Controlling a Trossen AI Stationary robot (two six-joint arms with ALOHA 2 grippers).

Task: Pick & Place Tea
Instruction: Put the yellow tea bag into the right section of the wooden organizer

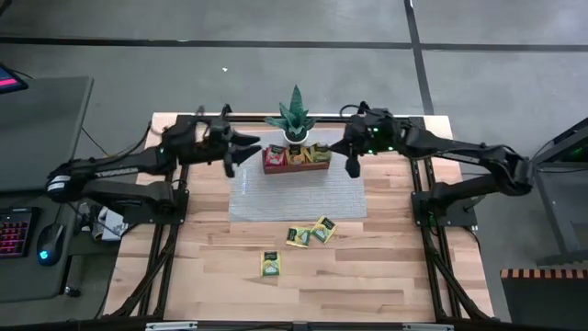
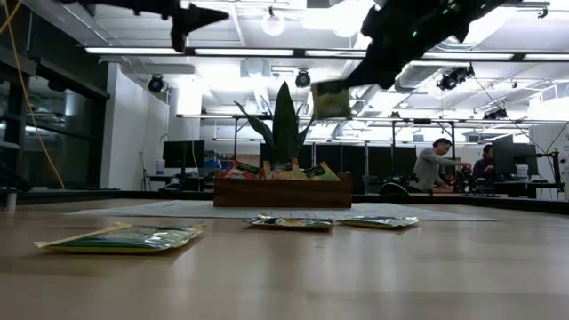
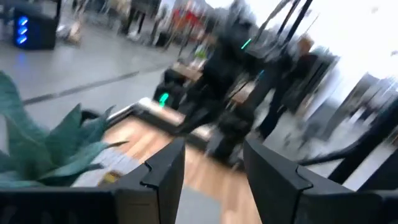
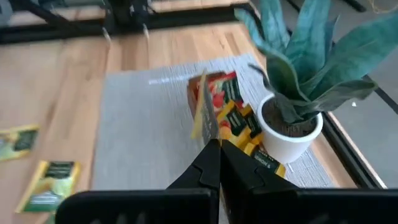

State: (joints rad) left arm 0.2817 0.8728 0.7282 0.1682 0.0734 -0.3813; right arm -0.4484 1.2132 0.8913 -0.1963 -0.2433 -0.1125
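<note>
Green-yellow tea packet [image 4: 204, 115] is pinched edge-on between the closed fingers of the right gripper [image 4: 219, 144] and carried in the air beside the wooden tray [image 1: 296, 167]; in the low view the same packet [image 2: 331, 100] hangs well above the tray's height. A thin-edge hold is judged suited to a vertical slot-in among the packets already standing in the tray.

Filed tea, red and orange-yellow [image 4: 233, 109], is seen upright in the tray, which sits on a grey mat [image 1: 294, 198] with the potted plant [image 1: 294, 118] just behind it. The plant's leaves stand just behind the tray, so a drop from the front side is judged safer.

Three green packets remain flat on the bare wood: two near each other at the mat's front edge [image 1: 310, 233] and one farther forward [image 1: 270, 264]. The task is judged partly done.

Left gripper [image 1: 241, 150] is held raised off the tray's other end, its fingers [image 3: 163, 169] parted and holding nothing, apparently kept clear of the right arm's path.
</note>
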